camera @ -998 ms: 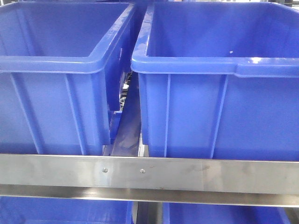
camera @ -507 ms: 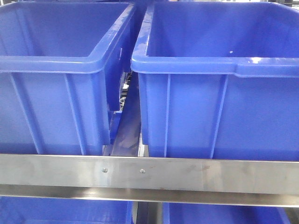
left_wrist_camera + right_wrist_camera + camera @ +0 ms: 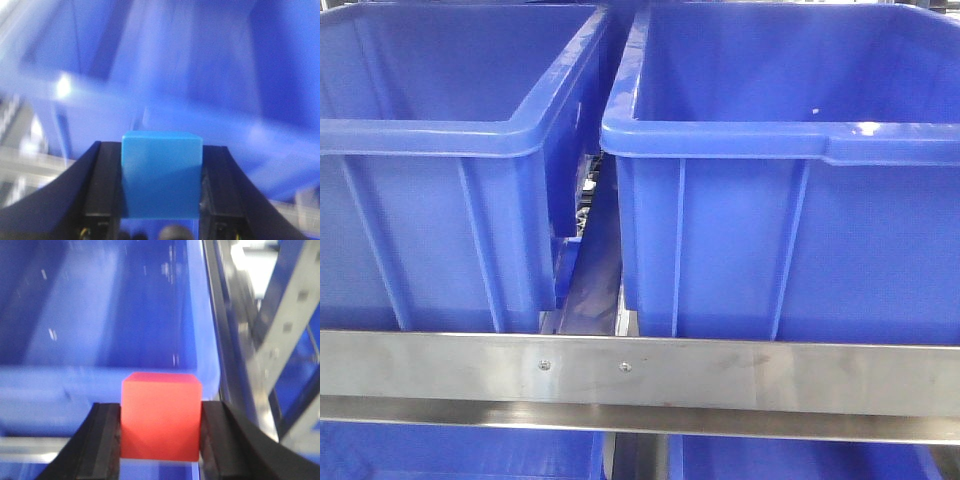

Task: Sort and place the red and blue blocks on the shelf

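Left tool (image 3: pixel 161 200) clamped on blue block (image 3: pixel 161 172), blurred blue bin wall behind | right tool (image 3: pixel 160 440) clamped on red block (image 3: pixel 161 415) before a bin | shelf rail (image 3: pixel 640 372) under two blue bins (image 3: pixel 790 200)

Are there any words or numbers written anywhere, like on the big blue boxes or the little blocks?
None can be read: the blue bins, the shelf rail, the blue block and the red block all show plain, unmarked faces.
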Action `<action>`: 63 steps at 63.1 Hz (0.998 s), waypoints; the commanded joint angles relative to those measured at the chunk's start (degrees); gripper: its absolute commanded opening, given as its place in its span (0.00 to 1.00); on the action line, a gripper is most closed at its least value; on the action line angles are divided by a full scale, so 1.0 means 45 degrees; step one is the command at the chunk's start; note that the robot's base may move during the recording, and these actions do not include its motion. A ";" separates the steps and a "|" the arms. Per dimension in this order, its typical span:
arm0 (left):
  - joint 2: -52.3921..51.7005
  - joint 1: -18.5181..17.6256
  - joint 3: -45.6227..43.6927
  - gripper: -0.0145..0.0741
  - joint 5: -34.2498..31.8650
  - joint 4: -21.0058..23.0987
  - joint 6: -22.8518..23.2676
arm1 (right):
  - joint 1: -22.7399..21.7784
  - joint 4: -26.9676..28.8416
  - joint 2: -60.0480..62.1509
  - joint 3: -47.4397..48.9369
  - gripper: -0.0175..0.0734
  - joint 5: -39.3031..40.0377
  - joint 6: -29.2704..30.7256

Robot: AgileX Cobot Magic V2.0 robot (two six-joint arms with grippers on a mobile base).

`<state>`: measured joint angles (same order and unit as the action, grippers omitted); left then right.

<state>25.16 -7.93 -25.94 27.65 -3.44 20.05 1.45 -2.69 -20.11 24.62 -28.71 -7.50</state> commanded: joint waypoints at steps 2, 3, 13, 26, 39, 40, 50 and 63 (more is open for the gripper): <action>0.0244 -0.0095 -0.0732 0.30 -0.1208 -0.0141 -0.0024 | -0.0023 -0.0123 -0.0119 0.0674 0.26 0.1622 0.0022; 0.0278 -0.0095 -0.0760 0.30 -0.1208 -0.0141 -0.0024 | -0.0023 -0.0123 -0.0117 0.0710 0.26 0.1668 0.0022; 0.0790 -0.0095 -0.1011 0.30 -0.1695 -0.0141 -0.0024 | -0.0023 -0.0123 -0.0616 0.1109 0.26 0.1872 0.0022; 0.1748 -0.0095 -0.1499 0.30 -0.2475 -0.0141 -0.0024 | -0.0023 -0.0123 -0.1801 0.1720 0.26 0.2501 0.0022; 0.3226 -0.0095 -0.2244 0.30 -0.3511 -0.0141 -0.0024 | 0.0022 -0.0123 -0.3278 0.2249 0.26 0.3111 0.0022; 0.3355 -0.0095 -0.2271 0.30 -0.3595 -0.0141 -0.0024 | 0.0058 -0.0123 -0.3386 0.2289 0.26 0.3217 0.0022; 0.5142 -0.0095 -0.3056 0.30 -0.4162 -0.0141 -0.0024 | 0.0569 -0.0123 -0.4731 0.2779 0.26 0.4161 0.0022; 0.7424 -0.0147 -0.4138 0.30 -0.4869 -0.0153 -0.0024 | 0.0973 -0.0132 -0.6519 0.3405 0.26 0.4848 0.0022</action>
<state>55.84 -8.09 -40.77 12.55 -3.90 19.86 5.51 -2.69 -47.32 37.00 -13.53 -7.50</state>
